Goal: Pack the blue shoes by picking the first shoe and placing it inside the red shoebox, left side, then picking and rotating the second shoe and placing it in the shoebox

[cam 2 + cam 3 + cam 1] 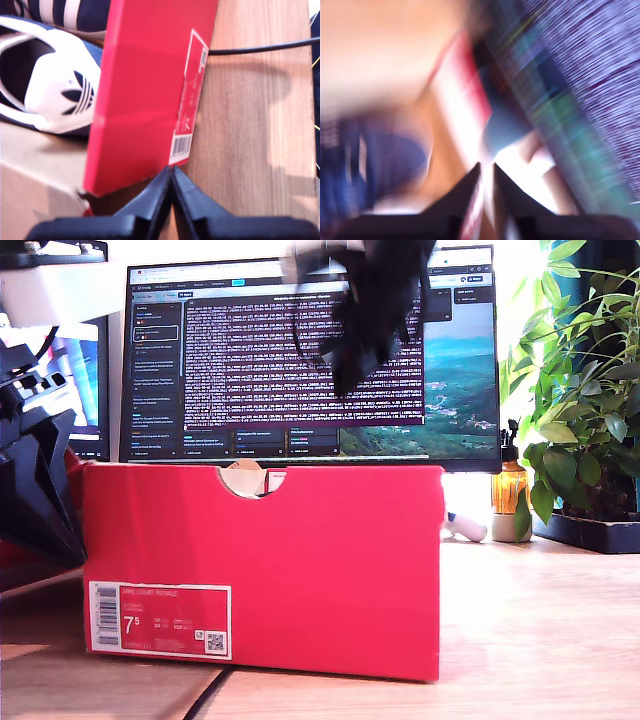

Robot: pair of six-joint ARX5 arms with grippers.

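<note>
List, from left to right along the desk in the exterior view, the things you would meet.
Black gripper → red shoebox → white object lying on the desk → amber bottle → potted plant.

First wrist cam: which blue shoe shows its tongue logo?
The blue shoe with the white trefoil tongue, opening facing the camera. The other shoe shows only its white-striped navy side.

Heavily blurred view, my second gripper (486,176) with dark jaws nearly together, red shoebox (470,75) edge, smeared monitor screen (580,75), blue shoes (385,160) a vague shape.
</note>
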